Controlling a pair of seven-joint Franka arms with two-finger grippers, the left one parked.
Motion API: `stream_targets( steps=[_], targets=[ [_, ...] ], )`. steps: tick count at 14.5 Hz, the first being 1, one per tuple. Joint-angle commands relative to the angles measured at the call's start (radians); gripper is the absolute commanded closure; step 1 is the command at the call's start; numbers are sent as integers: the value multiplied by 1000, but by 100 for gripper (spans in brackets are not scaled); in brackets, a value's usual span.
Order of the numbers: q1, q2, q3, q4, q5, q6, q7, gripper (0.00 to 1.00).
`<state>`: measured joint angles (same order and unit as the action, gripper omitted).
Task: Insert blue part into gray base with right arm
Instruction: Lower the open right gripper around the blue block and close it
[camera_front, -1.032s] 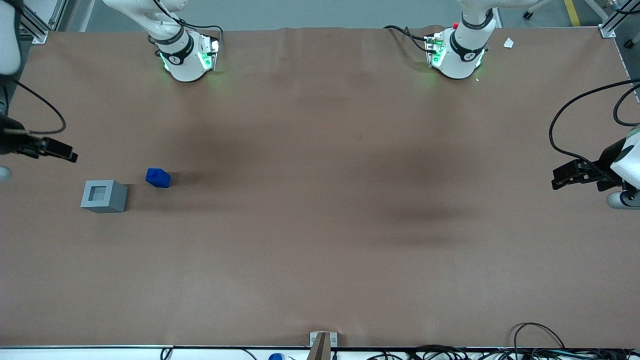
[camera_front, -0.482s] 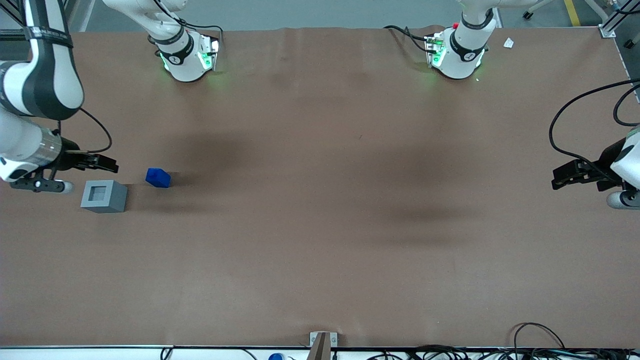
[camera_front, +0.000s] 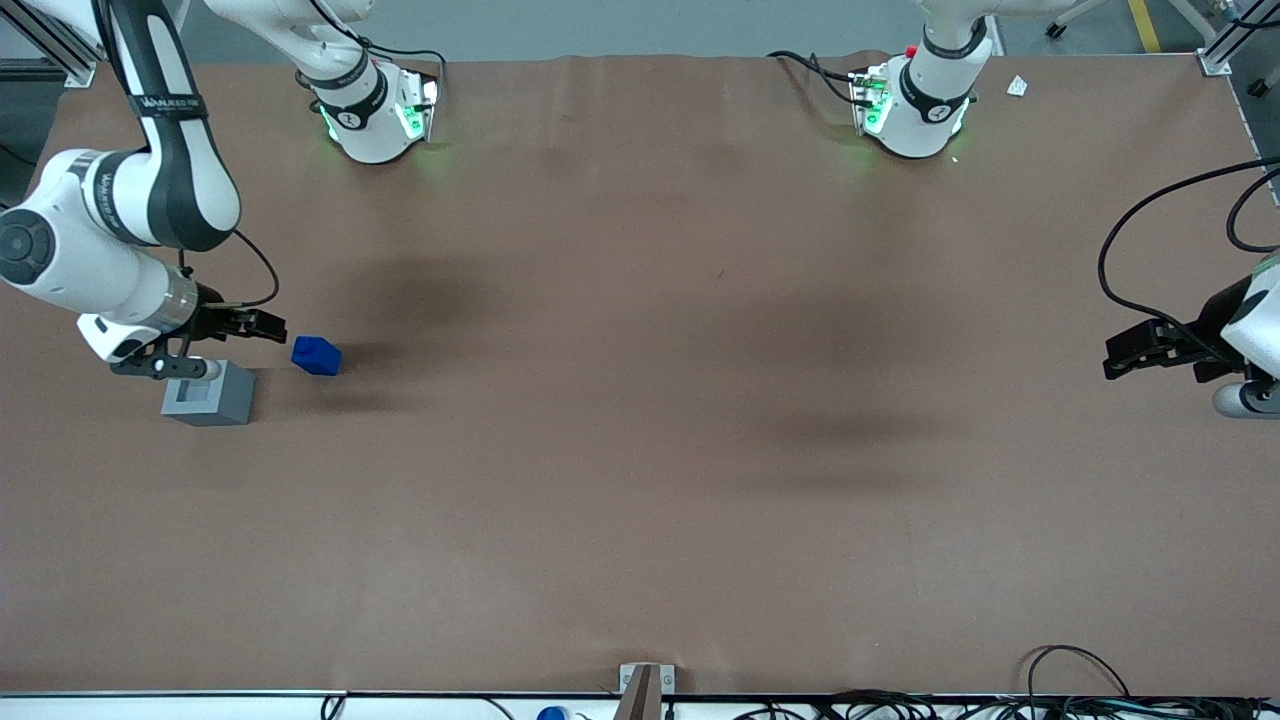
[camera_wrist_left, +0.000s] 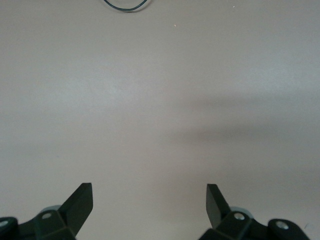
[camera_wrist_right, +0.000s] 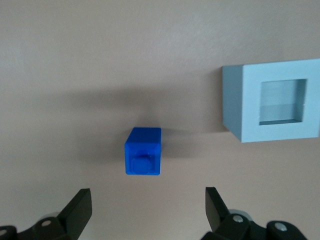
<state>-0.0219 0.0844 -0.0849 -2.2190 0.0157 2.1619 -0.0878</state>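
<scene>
Right arm (camera_front: 120, 220) is swinging in from the frame's left edge; its end effector (camera_front: 262, 325), spread wide and empty, is nearing the blue part (camera_front: 316, 356) on the counter (camera_front: 640, 450), beside the gray base (camera_front: 208, 393). Pick approach underway.

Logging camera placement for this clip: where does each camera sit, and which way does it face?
Front view: high, facing both arm bases; the right arm's tool hangs open beside the blue part.
Right wrist view: looks down past its fingertips at the blue part and gray base.
Left wrist view: bare table only.
Front and right wrist views share part and base.
</scene>
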Motion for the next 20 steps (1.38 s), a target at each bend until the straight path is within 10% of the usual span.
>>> stream_targets(
  steps=[1,20],
  targets=[
    [-3,-14,-1,-59,4,48,-46,0],
    [11,143,1,-97,96,217,-43,10]
  ],
)
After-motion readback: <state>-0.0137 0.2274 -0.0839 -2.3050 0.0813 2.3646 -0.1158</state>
